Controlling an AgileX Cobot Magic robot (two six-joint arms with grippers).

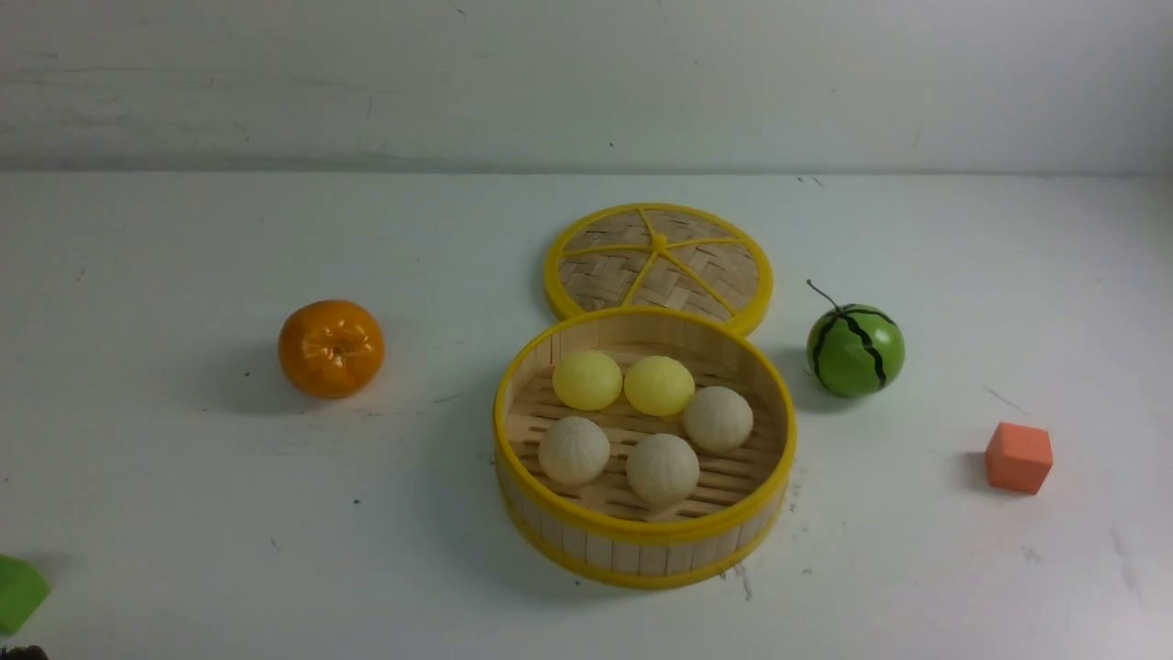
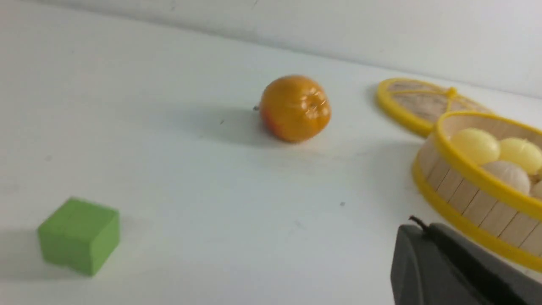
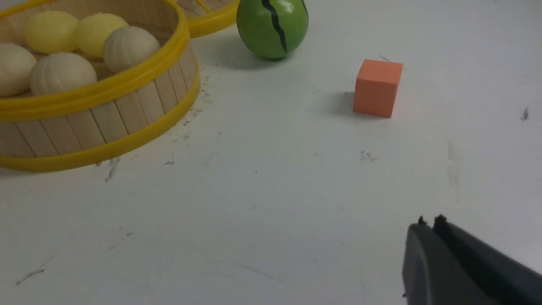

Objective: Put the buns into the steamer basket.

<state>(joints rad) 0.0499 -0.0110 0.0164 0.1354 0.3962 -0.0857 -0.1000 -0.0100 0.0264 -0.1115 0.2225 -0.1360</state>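
Left gripper [image 2: 417,228] was closed, fingers pressed together with nothing between them, well above the table [image 1: 183,513] at the near left, away from the steamer basket [image 1: 644,541]. Right gripper [image 3: 430,226] likewise closed and empty (both out of the front view, seen only by their own wrist cameras).

Left to right on the table in the front view: green cube [image 1: 18,591] at the near-left edge, orange tangerine [image 1: 331,348], then the steamer basket in the middle with its woven lid [image 1: 658,266] lying flat just behind it, touching or nearly touching the back rim. Watermelon ball [image 1: 855,349] sat just right of the basket, orange cube [image 1: 1018,457] further right and nearer.

All five buns [image 1: 662,468] were inside the basket: two yellow at the back side by side, three pleated beige in front.
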